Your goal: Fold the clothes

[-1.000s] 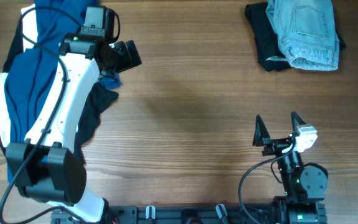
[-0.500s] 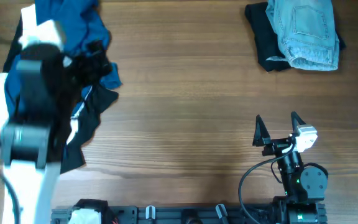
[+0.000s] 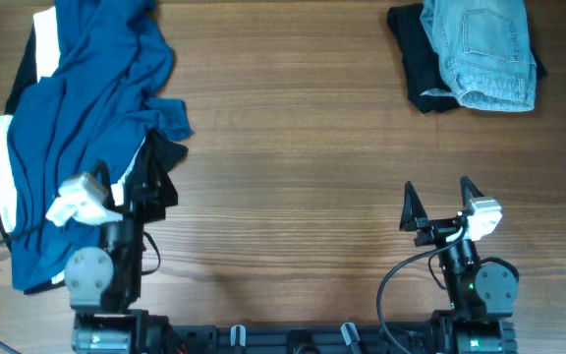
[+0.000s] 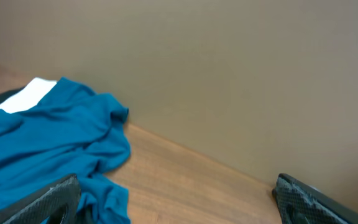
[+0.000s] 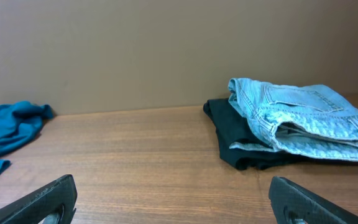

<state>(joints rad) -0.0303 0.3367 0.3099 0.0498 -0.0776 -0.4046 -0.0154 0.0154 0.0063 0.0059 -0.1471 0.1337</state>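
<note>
My left end effector (image 4: 178,198) and right end effector (image 3: 437,192) sit at the near edge, fingers wide apart, both empty. Just beyond my left, a crumpled blue garment (image 3: 77,118) lies over a white piece (image 3: 1,157) and a black piece (image 3: 18,93), all unfolded. The bare table (image 3: 293,138) between gives room to work. Far right, the denim shorts (image 3: 484,49) lie folded on a black garment (image 3: 413,69), which seems folded too.

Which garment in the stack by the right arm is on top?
The pale denim shorts, folded, lie on top; the black garment beneath shows only along the stack's left and near edges.
</note>
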